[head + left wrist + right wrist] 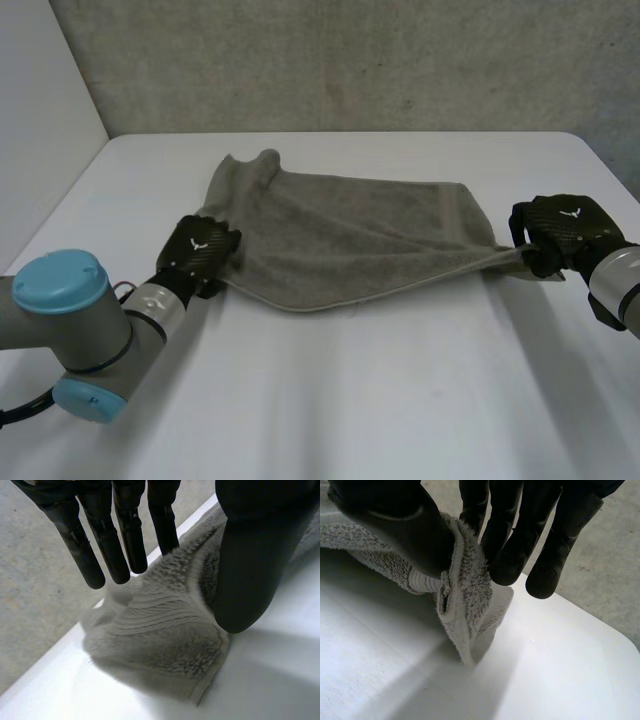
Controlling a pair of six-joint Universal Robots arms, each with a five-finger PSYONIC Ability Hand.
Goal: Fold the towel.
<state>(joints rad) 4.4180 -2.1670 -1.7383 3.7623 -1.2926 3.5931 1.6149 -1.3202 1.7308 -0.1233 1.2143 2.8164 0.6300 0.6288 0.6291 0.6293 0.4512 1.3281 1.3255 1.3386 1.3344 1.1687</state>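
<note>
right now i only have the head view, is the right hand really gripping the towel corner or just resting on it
Observer: Gripping. The right hand pinches the towel corner between its thumb and fingers, and a flap of the corner hangs below the thumb.
Operator: ok and the left hand, has it got hold of its side
Observer: Not that I can see. The left hand has its fingers straight and spread over a bunched-up edge of the towel, with the thumb down beside that bunch, not closed round it.
</note>
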